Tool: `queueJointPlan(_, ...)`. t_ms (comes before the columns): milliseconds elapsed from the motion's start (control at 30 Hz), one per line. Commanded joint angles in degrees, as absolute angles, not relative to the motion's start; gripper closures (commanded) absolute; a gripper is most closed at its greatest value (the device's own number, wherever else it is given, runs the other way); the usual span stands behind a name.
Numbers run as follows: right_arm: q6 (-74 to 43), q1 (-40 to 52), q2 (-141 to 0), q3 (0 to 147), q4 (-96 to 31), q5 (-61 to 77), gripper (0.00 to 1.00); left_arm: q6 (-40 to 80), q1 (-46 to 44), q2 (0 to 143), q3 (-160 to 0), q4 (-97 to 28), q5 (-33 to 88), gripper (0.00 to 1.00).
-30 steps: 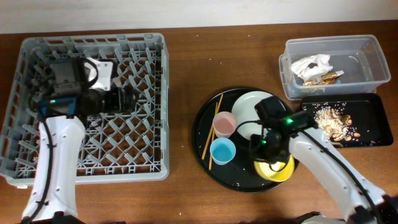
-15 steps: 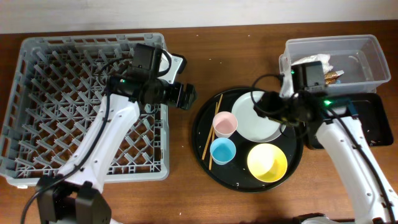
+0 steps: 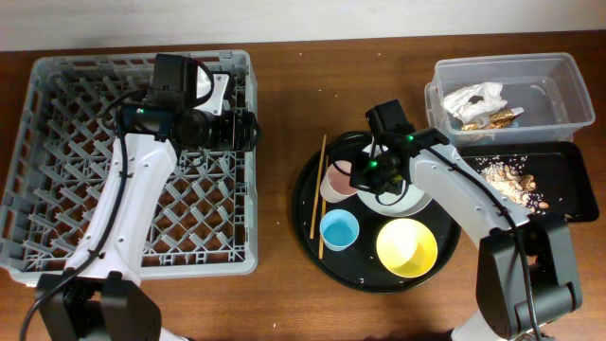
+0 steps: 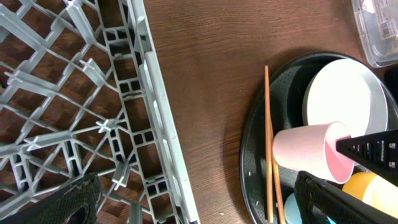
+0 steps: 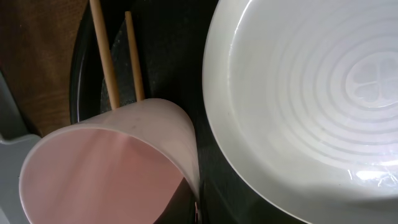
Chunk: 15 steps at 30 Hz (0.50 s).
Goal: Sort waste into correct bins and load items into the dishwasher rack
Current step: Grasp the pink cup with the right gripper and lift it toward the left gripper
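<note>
Overhead, a brown wooden bench (image 3: 284, 57) carries everything. On its left stands a large square grey plastic dishwasher rack (image 3: 38, 218) with a lattice of upright pegs. The left end effector (image 3: 248, 131) hangs over the rack's right edge. Its two fingers (image 4: 68, 202) are spread wide apart with nothing between them.

In the middle lies a large round black tray (image 3: 303, 204). The right end effector (image 3: 360, 177) is clamped on the rim of a small pink cup (image 4: 308, 152). The cup is tilted, with its mouth facing that arm, above the left part of the tray.

A round white plate (image 4: 342, 99) lies just beside the cup, partly under the arm. Nearer the front edge of the tray stand a small blue cup (image 3: 339, 229) and a yellow bowl (image 3: 407, 246). A pair of thin wooden chopsticks (image 3: 317, 194) lies along the tray's left side, its far end poking past the rim.

At the far right, a clear rectangular plastic tub (image 3: 559, 76) holds a crumpled white paper napkin (image 3: 473, 98) and a brown-gold shiny wrapper (image 3: 499, 116). Just in front of the tub, a shallow black rectangular tray (image 3: 568, 161) holds beige-brown crumbly food scraps (image 3: 507, 180).
</note>
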State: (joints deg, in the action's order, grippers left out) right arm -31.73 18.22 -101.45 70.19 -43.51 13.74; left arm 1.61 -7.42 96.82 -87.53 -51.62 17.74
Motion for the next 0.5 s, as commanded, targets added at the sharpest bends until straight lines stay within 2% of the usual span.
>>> queueJointPlan(0,-32.03,18.55,-101.62,70.74,-43.62,14.61,0.96,2.37,-7.33,96.31,-88.44,-51.99,17.82,0.01)
queueJointPlan(100,-31.88,16.34,-98.80,70.74,-43.79,19.46,0.96,2.37,-7.33,96.31,-88.44,-51.99,20.18,0.01)
queueJointPlan(267,-27.73,11.38,-88.73,70.74,-44.21,28.18,0.96,2.33,-7.31,96.31,-88.44,-50.57,32.93,0.01)
queueJointPlan(367,-21.15,9.61,-83.90,70.74,-39.81,43.81,0.96,2.33,-5.15,96.31,-88.44,-46.59,53.45,0.01)
queueJointPlan(467,-19.88,9.63,-83.61,70.74,-31.40,55.92,0.96,2.33,-2.22,96.31,-88.44,-44.36,67.40,0.01)
